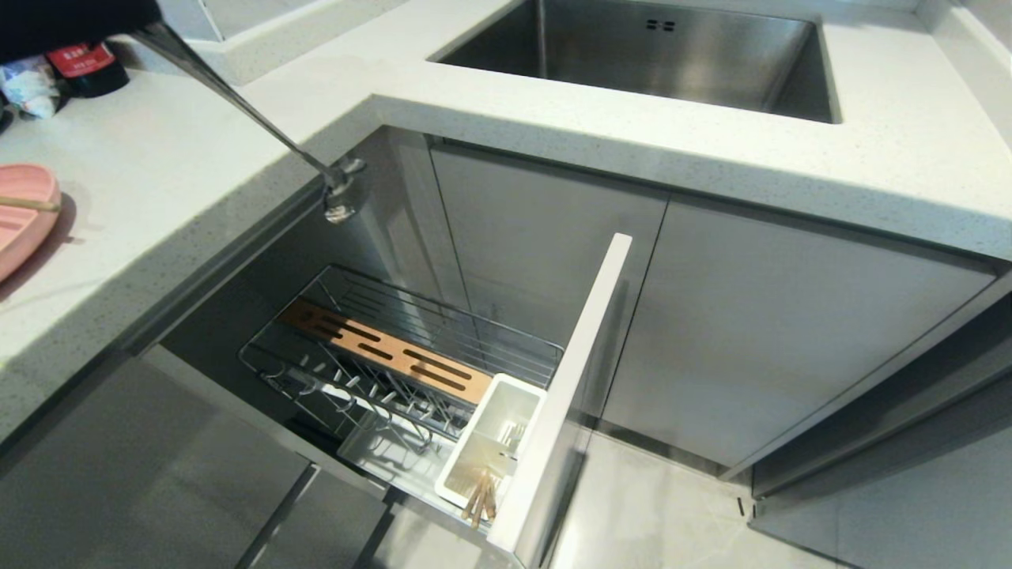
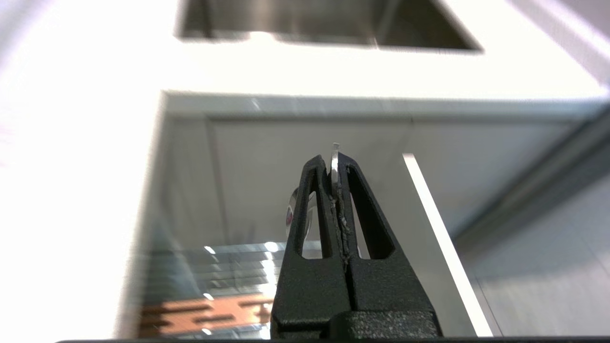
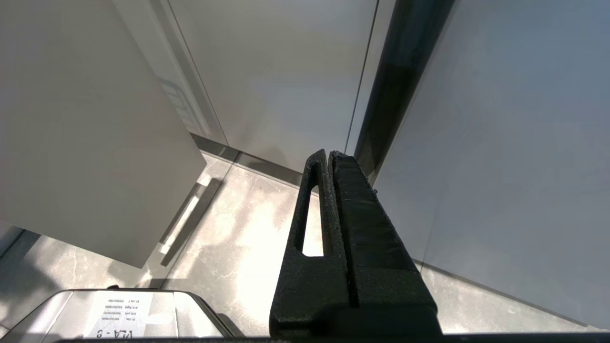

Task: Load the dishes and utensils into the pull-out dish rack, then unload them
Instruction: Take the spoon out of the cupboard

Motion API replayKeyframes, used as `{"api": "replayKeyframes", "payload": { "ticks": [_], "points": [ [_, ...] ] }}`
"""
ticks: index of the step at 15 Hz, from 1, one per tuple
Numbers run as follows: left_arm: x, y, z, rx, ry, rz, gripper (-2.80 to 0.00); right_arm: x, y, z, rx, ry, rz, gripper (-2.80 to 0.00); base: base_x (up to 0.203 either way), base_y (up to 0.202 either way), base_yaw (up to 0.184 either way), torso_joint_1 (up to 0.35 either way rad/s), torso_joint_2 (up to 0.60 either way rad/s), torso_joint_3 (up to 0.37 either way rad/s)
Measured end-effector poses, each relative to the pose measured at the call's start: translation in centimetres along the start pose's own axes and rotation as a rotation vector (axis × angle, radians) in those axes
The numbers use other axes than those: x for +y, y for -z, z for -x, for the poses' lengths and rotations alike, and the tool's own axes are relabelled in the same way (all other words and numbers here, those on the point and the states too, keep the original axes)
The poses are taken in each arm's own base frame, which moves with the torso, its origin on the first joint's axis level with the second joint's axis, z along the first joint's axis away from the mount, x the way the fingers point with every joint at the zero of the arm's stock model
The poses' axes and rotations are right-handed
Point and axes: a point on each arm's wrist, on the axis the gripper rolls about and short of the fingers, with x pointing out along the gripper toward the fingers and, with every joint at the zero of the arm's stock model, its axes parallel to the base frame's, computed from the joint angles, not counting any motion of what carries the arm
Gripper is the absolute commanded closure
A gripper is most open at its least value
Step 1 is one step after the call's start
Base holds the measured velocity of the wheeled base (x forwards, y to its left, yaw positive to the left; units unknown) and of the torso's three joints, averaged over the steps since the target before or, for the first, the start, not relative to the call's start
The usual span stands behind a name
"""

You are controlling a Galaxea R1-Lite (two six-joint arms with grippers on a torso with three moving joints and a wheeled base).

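The left gripper [image 2: 337,166] has its jaws clamped on the handle of a silver spoon [image 1: 237,103], the metal edge showing between the black fingertips [image 2: 312,166] in the left wrist view. From the head view the spoon slants down from the top left corner, its head hanging in the air beside the desk's [image 1: 142,213] inner corner edge and above the far end of the pull-out dish rack [image 1: 411,348]. The rack stands drawn out from under the desk, its wire basket bare of dishes, a slotted wooden strip [image 1: 379,352] running along it. At its near end, against the narrow cabinet front [image 1: 569,387], sits the white caddy [image 1: 494,438], with the wooden chopsticks [image 1: 481,496] leaning in its near compartment. The pink plate [image 1: 24,213] lies at the desk's left edge, partly out of frame. A steel sink [image 1: 656,55] is set into the desk beyond the rack. The right gripper [image 3: 330,159] hangs with jaws closed on nothing, over pale floor tiles [image 3: 248,224] between grey cabinet doors [image 3: 267,71].
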Motion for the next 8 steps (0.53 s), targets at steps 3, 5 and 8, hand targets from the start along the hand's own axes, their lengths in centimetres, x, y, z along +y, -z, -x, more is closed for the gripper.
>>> {"api": "replayKeyframes", "payload": {
  "ticks": [3,5,8],
  "points": [
    [0.8,-0.6,3.3,-0.111,-0.09,-0.016,0.0,0.0,0.0,0.0,0.0,0.0,0.0,0.0,0.0,0.0,0.0,0.0,0.0,0.0],
    [1.1,-0.6,5.4,-0.141,-0.157,-0.035,0.0,0.0,0.0,0.0,0.0,0.0,0.0,0.0,0.0,0.0,0.0,0.0,0.0,0.0],
    [1.3,-0.9,7.9,-0.177,-0.285,-0.085,0.0,0.0,0.0,0.0,0.0,0.0,0.0,0.0,0.0,0.0,0.0,0.0,0.0,0.0]
  ]
}}
